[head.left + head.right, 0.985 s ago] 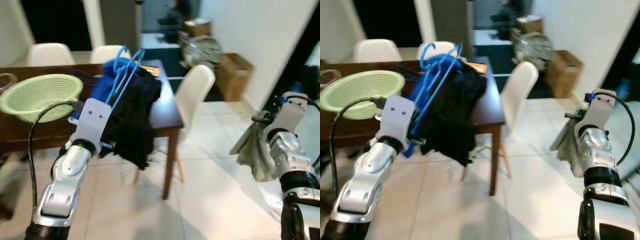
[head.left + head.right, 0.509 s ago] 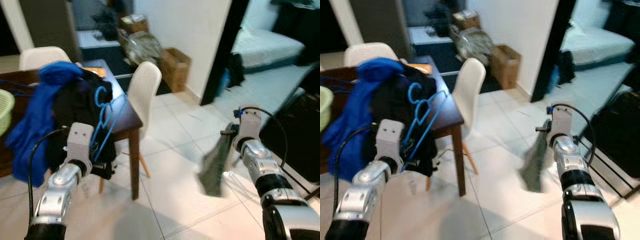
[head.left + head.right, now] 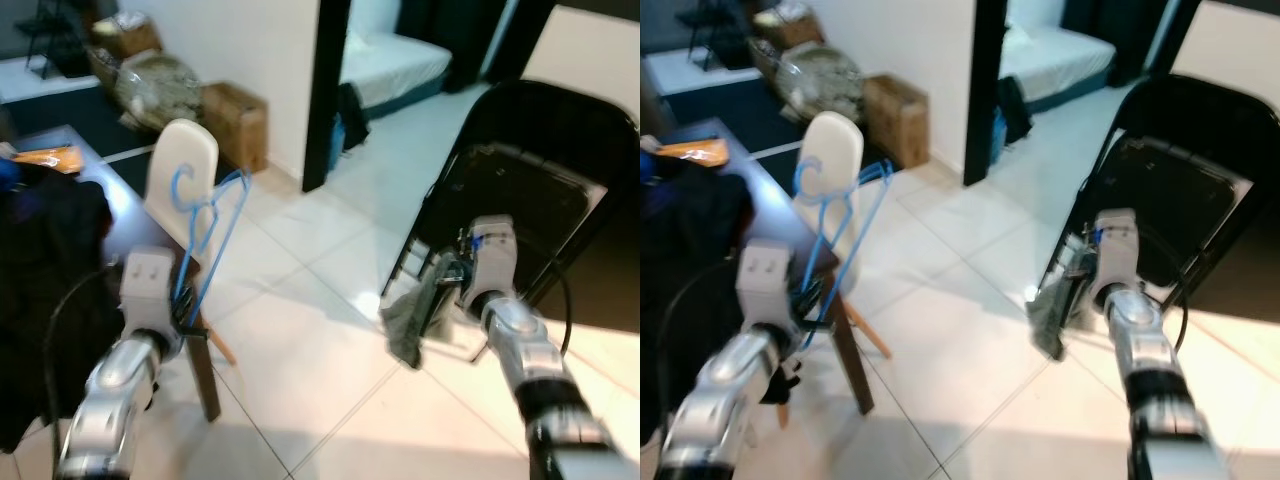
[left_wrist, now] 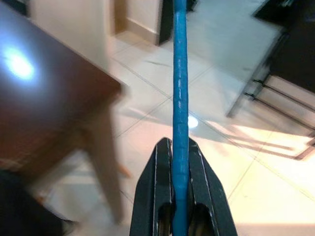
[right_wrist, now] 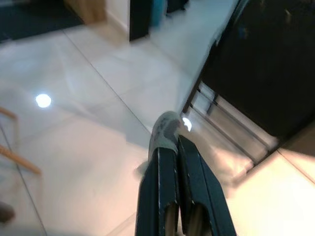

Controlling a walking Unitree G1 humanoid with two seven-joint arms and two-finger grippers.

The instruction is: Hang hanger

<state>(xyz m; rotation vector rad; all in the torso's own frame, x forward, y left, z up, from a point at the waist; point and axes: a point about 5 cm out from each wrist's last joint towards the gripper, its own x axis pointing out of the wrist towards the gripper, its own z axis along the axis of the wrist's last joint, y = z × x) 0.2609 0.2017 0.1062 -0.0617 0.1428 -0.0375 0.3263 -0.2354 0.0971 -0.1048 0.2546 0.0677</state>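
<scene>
A blue plastic hanger point(image 3: 207, 228) stands upright with its hook on top, and my left gripper point(image 3: 184, 316) is shut on its lower bar. In the left wrist view the black fingers point(image 4: 158, 182) clamp the blue bar point(image 4: 179, 73). On the right, my right gripper point(image 3: 449, 277) is shut on a grey-green cloth point(image 3: 410, 322) that hangs down above the floor, just in front of a black folding chair point(image 3: 540, 170). The right wrist view has the cloth's top edge point(image 5: 165, 129) pinched at the fingertips.
A dark wooden table point(image 3: 128, 212) with a heap of dark clothes point(image 3: 50, 250) is at the left, a white chair point(image 3: 185, 165) beside it. A cardboard box point(image 3: 235, 120) stands by the wall. A doorway point(image 3: 330, 90) leads to a bed point(image 3: 395, 65). Pale tiled floor point(image 3: 300, 340) lies between.
The camera has swung to the right: the table and clothes slid to the left edge, and the black folding chair and doorway came into view. Both grippers keep their hold.
</scene>
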